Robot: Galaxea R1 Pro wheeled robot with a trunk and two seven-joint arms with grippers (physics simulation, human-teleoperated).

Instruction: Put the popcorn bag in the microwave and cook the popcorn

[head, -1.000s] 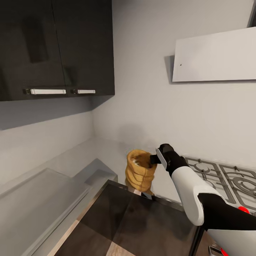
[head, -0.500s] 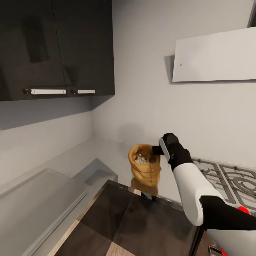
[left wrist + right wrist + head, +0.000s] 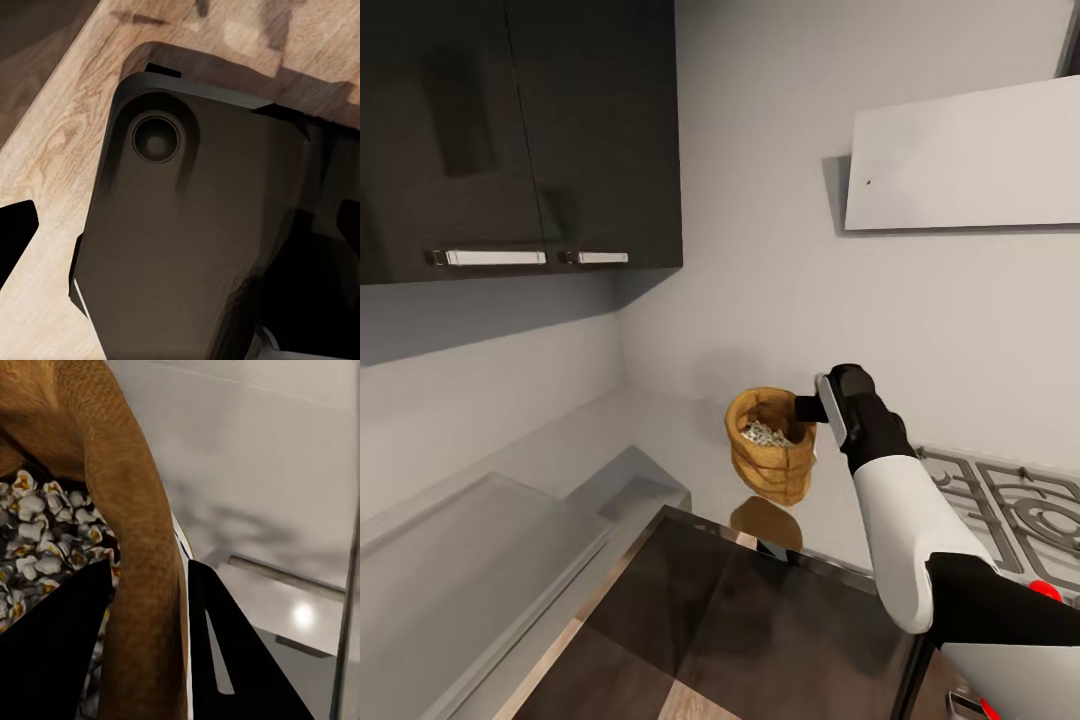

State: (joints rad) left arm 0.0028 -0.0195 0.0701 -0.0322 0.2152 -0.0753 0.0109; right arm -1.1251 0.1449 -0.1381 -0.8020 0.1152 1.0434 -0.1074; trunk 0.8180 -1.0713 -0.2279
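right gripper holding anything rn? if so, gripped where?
Yes: the right gripper holds the popcorn bag by its rolled rim, one finger inside the mouth over the popcorn, one outside. The bag hangs above the countertop.

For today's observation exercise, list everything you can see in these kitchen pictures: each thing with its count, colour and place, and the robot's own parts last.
popcorn bag: one, mustard-brown, held above the countertop by its rolled rim
popcorn: many bits, whitish, inside the bag
countertop: one, glossy grey, along the walls below the cabinets
wall cabinets: two doors, dark, upper left, with steel bar handles
range hood: one, white, on the wall at upper right
gas hob: one, grey grates, right of the bag
open dark glass door: one, steel-framed, at the bottom of the head view
wooden floor: light brown, in the left wrist view
right end effector: one, black, fingers either side of the bag's rim
right arm: one, white and black
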